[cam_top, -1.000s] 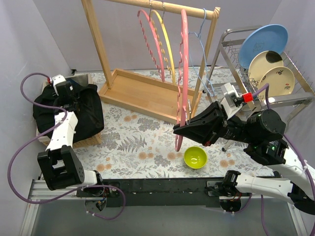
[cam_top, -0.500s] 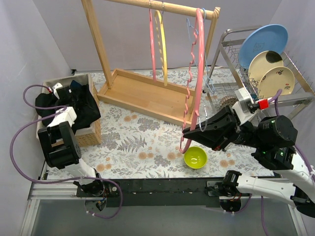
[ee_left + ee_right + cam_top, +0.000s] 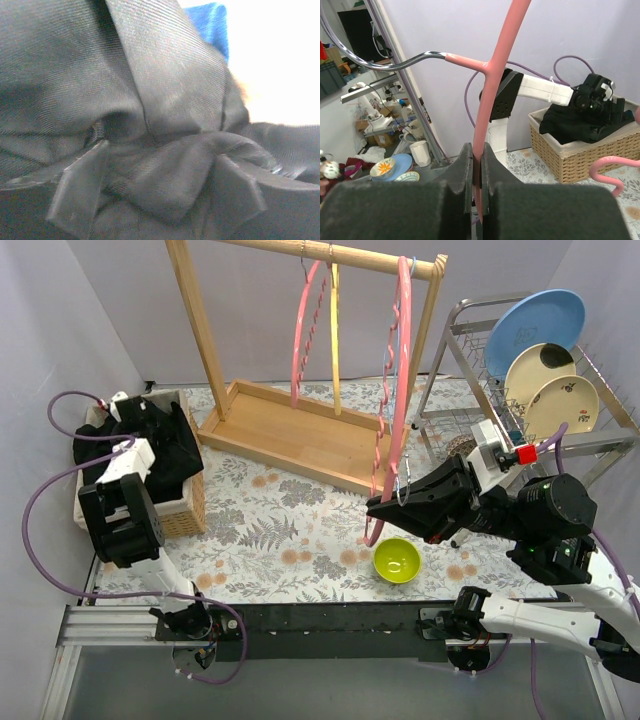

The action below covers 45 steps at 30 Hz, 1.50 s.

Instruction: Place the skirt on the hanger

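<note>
A: What changed?
B: left pincer (image 3: 155, 200) has spread wide; fold of skirt (image 3: 160, 445) between fingers, not pinched; skirt in basket (image 3: 190, 508) at bench's left edge; grab not made yet, I'd say.
A: Right?
B: right pincer (image 3: 477, 165) clenched on pink hanger (image 3: 400, 390), swung upright; well apart from skirt; rack base (image 3: 290, 435) between; green bowl (image 3: 397, 560) near its low end.

The tabletop (image 3: 290, 520) is covered by a fern-and-flower patterned cloth. On it stand a wicker basket (image 3: 190, 510) at the left edge, a wooden rack (image 3: 290, 435) mid-back and a dish rack (image 3: 598, 443) at right. A green bowl (image 3: 397, 561) sits near the front.
</note>
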Tool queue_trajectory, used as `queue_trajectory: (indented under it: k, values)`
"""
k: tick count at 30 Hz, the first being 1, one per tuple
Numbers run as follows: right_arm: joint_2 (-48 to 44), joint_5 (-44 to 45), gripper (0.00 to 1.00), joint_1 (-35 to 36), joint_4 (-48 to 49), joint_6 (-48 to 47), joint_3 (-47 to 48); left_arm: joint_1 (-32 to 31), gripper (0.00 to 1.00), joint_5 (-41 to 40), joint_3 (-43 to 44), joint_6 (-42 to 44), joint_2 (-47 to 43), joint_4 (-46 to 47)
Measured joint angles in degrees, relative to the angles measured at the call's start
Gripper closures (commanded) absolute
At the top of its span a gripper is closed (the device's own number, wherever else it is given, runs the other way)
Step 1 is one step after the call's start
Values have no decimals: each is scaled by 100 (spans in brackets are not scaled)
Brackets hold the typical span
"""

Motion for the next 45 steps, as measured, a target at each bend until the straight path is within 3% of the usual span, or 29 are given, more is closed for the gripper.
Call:
queue_trajectory:
  k: [1,8,14,18,25,34,37,41,42,44,45]
  values:
    - [0,0,99,0,0,-13,0,-17,2,-15,116,50,-70,-166]
    - [-2,22,99,0,-11,-33,0,-24,2,-197,848,22,-1394,-927]
    - [-9,24,99,0,-11,-4,13,-26,2,-358,1185,-946,-2859,-1458]
    - [-7,55,99,0,-17,48,13,-33,2,-470,1176,-1818,-3615,-2424]
    - [7,118,99,0,-4,177,9,-37,3,-413,1056,-3394,-4135,-4472]
    - [24,153,99,0,9,295,-13,-52,7,551,-107,-4553,-4352,-5340]
    - [-9,195,99,0,7,289,-28,-52,17,522,-214,-4717,-4214,-5322]
    - [-52,284,99,0,4,264,-31,-52,37,376,-529,-4918,-4087,-5099]
    - [-63,299,99,0,4,260,-31,-52,62,350,-605,-4948,-4033,-5003]
    - [-76,317,99,0,4,243,-31,-52,76,260,-671,-5012,-3832,-4824]
    - [-74,321,99,0,2,227,-28,-52,91,195,-671,-5003,-3707,-4730]
